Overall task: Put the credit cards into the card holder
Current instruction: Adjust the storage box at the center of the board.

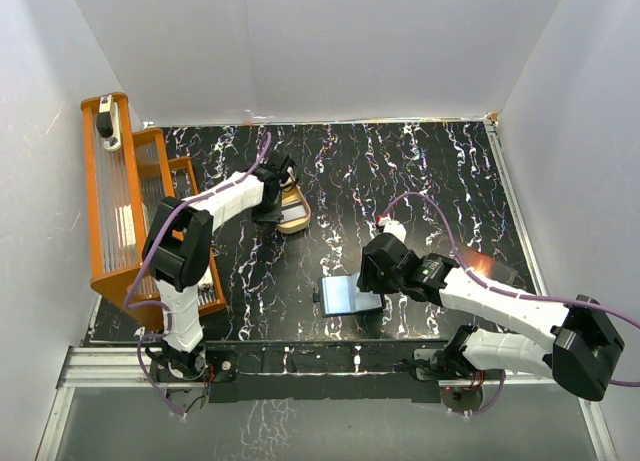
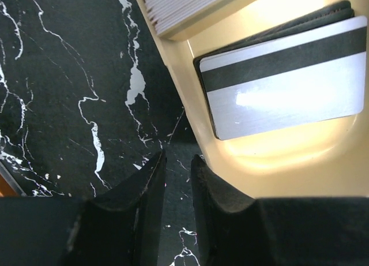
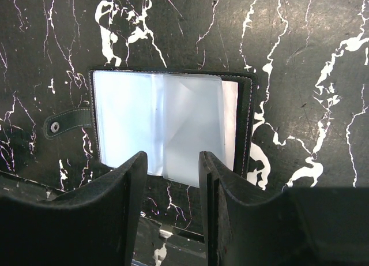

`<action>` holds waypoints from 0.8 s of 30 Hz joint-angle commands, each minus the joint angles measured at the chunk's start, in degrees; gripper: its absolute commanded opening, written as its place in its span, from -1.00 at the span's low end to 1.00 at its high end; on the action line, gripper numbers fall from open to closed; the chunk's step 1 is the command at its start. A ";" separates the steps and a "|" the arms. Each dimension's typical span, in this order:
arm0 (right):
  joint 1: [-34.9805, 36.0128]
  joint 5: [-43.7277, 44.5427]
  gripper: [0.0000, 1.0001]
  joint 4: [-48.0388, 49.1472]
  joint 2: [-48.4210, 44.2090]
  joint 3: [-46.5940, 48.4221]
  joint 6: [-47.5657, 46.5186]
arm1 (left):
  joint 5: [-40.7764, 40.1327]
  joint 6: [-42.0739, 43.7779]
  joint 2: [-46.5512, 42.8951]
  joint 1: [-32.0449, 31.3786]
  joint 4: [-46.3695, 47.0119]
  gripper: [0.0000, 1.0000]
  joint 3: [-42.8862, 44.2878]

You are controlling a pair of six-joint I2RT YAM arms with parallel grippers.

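Observation:
The card holder [image 1: 345, 296] lies open near the table's front, black with pale clear sleeves; in the right wrist view [image 3: 132, 116] its snap strap points left. My right gripper [image 1: 372, 277] hovers at its right side, open and empty [image 3: 173, 159], its jaws straddling the sleeves' near edge. A silver credit card [image 2: 288, 98] with a black stripe lies on darker cards in the tan tray [image 2: 277, 162]. My left gripper [image 2: 177, 162] is just outside the tray's near rim, jaws a narrow gap apart and holding nothing. It stands at the tray's left side in the top view [image 1: 275, 203].
An orange wooden rack [image 1: 125, 211] stands along the left wall with a small pale device [image 1: 105, 121] on top. A stack of pale cards [image 2: 184, 6] sits at the tray's far end. White walls enclose the black marbled table [image 1: 420, 181].

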 commanded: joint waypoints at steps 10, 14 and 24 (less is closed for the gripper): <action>-0.02 3.01 -0.21 -0.62 -2.28 4.12 -0.48 | -0.31 -1.27 -6.77 0.12 1.08 -0.38 1.50; -0.03 3.34 -0.21 -0.73 -2.53 4.38 -0.65 | -0.71 -2.01 -7.47 0.12 3.06 -0.36 0.53; 0.01 4.49 -0.21 -0.67 -2.26 5.03 -1.71 | 0.75 -2.19 -1.90 0.08 4.56 -0.37 1.94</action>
